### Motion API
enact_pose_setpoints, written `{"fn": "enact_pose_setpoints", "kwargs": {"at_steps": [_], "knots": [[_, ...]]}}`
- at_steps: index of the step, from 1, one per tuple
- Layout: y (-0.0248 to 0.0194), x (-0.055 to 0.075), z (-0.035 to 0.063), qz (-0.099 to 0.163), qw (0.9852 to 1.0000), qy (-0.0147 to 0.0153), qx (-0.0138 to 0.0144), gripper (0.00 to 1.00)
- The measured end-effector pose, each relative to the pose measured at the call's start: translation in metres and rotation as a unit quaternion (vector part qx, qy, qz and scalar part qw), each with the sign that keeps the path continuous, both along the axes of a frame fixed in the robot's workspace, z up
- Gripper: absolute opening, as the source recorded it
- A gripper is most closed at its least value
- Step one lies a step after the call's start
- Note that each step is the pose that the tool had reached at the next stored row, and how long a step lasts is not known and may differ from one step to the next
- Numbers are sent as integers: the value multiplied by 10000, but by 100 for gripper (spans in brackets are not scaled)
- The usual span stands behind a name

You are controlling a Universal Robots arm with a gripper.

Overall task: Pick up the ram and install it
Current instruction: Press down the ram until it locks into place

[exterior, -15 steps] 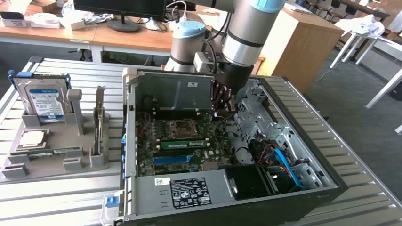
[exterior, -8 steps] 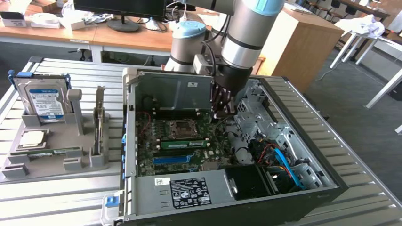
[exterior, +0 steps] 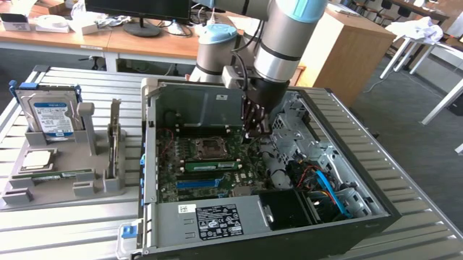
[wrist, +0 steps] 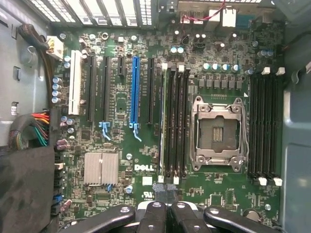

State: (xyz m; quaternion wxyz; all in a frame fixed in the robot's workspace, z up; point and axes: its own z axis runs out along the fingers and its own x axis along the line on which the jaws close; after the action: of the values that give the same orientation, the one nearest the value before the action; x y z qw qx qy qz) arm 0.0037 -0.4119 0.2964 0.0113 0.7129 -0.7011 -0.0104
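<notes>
The ram, a slim green stick, stands on edge in a memory slot of the motherboard, just beside the CPU socket. From the wrist view it appears edge-on as a thin pale line in the slot row next to the socket. My gripper hangs inside the open PC case, above the board and apart from the stick. Its dark fingers are pressed together with nothing between them, hovering over one end of the slot row.
A grey holder on the exterior view's left carries a hard drive, a processor chip, an upright expansion card and another slim green stick. Case walls, a power supply and cables surround the board. A blue slot lies nearby.
</notes>
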Motion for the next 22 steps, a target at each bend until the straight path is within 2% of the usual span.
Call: {"fn": "enact_pose_setpoints", "kwargs": {"at_steps": [22], "knots": [[0, 0, -207, 0, 10000, 0, 0, 10]]}}
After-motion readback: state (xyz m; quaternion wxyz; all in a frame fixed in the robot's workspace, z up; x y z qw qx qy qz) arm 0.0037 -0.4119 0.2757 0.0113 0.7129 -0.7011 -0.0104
